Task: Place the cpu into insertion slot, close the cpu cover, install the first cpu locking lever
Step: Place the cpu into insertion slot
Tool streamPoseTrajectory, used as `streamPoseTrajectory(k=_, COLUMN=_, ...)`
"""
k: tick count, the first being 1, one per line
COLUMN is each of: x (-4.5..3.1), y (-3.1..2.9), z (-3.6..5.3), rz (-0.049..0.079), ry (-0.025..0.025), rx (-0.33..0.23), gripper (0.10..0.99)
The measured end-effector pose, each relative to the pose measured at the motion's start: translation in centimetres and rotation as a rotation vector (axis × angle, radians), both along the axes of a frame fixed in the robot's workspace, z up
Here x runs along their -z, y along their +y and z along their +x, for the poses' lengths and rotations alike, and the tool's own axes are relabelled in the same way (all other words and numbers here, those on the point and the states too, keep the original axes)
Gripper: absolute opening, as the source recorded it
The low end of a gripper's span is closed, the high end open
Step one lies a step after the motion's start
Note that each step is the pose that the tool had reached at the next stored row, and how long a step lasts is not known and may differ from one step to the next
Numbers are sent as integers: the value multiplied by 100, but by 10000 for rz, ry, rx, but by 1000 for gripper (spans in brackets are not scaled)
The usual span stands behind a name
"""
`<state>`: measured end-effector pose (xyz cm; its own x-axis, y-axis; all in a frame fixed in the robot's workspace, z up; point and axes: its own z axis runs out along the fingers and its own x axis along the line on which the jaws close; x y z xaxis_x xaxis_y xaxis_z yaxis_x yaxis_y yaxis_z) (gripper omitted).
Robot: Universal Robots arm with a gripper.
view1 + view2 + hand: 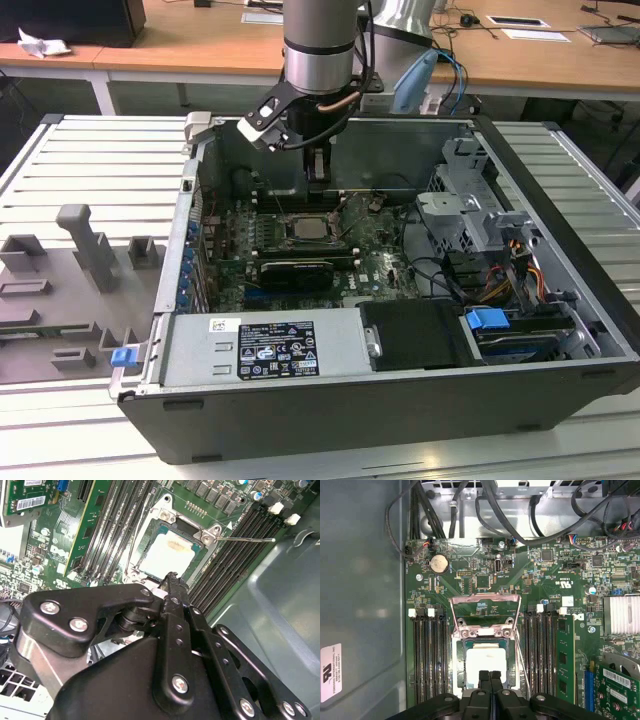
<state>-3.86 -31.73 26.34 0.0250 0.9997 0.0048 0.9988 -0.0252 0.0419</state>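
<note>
The arm [318, 45] is a brushed silver-grey cylinder ringed by a dark band. A pale blue joint cap [414, 80] sits behind it, with a blue cable [458, 72] trailing beside. A black bracket [262, 120] with light patches, perhaps a camera mount, juts from the wrist. The gripper [171, 577] is matte black, built of flat, rounded link plates pinned with shiny silver screws [180, 683] and tapering to slim black jaws.
</note>
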Motion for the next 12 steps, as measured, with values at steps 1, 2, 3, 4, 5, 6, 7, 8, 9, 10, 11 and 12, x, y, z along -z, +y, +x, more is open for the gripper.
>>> streamPoseTrajectory(k=1, x=-6, y=0, z=0, rz=-1, ry=0, rx=0, gripper=106)
streamPoseTrajectory(k=2, x=-17, y=0, z=0, rz=0, ry=0, rx=0, gripper=106)
streamPoseTrajectory(k=3, x=-18, y=0, z=3, rz=2, ry=1, rx=-2, gripper=106)
streamPoseTrajectory(k=4, x=-18, y=0, z=8, rz=3, ry=5, rx=-2, gripper=106)
streamPoseTrajectory(k=5, x=-19, y=0, z=20, rz=0, ry=16, rx=0, gripper=106)
streamPoseTrajectory(k=6, x=-20, y=0, z=39, rz=2, ry=30, rx=-1, gripper=106)
streamPoseTrajectory(k=7, x=-19, y=0, z=58, rz=7, ry=42, rx=0, gripper=106)
streamPoseTrajectory(k=8, x=-19, y=-1, z=72, rz=8, ry=49, rx=0, gripper=106)
streamPoseTrajectory(k=9, x=-19, y=-2, z=84, rz=8, ry=56, rx=1, gripper=106)
streamPoseTrajectory(k=10, x=-20, y=-4, z=95, rz=8, ry=65, rx=3, gripper=106)
streamPoseTrajectory(k=11, x=-19, y=-10, z=107, rz=17, ry=66, rx=2, gripper=106)
streamPoseTrajectory(k=12, x=-18, y=-13, z=108, rz=32, ry=65, rx=4, gripper=106)
